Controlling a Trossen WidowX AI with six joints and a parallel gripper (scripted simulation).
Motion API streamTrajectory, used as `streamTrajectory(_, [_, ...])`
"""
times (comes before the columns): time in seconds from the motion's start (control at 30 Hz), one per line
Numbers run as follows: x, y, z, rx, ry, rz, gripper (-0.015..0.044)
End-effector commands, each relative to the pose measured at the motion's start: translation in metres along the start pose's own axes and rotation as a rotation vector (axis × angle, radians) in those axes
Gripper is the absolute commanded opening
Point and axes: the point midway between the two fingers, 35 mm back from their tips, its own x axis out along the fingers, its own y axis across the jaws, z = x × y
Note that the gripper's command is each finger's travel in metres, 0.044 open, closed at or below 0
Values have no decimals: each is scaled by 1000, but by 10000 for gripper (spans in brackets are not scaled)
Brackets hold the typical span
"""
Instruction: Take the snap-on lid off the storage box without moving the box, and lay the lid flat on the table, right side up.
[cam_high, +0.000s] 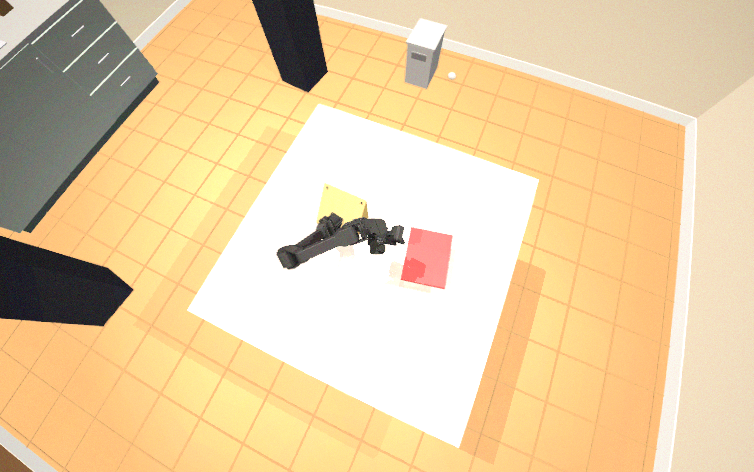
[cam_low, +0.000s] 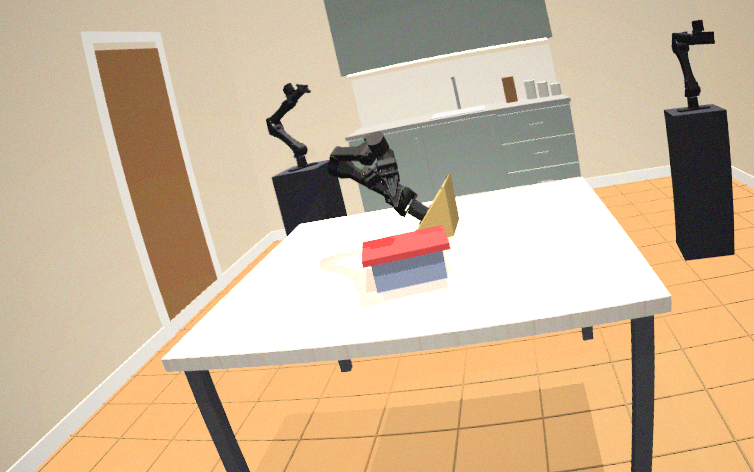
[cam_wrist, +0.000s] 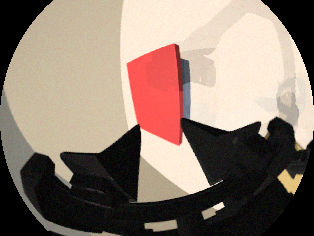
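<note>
The red lid (cam_high: 432, 253) (cam_low: 405, 246) (cam_wrist: 157, 95) sits on top of the blue storage box (cam_low: 414, 273) (cam_wrist: 186, 97), overhanging its sides. The box stands on the white table (cam_high: 333, 317) (cam_low: 528, 267); in the top view the lid hides it. My gripper (cam_high: 401, 235) (cam_wrist: 160, 125) is partly open with nothing between its fingers. In the top view it appears just beside the lid's upper left corner. In the wrist view the lid lies beyond the fingertips, with no visible gap to the left fingertip; contact at either one cannot be told.
My arm is mounted on a yellow slanted block (cam_high: 342, 204) (cam_low: 445, 210) behind the box. Two other arms stand on dark pedestals (cam_low: 308, 192) (cam_low: 702, 183) beyond the table. A dark green kitchen cabinet (cam_high: 61, 116) (cam_low: 472, 161) stands farther back.
</note>
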Motion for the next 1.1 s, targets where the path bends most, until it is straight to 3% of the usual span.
streamTrajectory(0.0, [5, -9, 0, -14, 6, -5, 235])
streamTrajectory(0.2, [35, -47, 1, -15, 3, -4, 235])
streamTrajectory(1.07, [68, -44, 0, -13, 6, -6, 235])
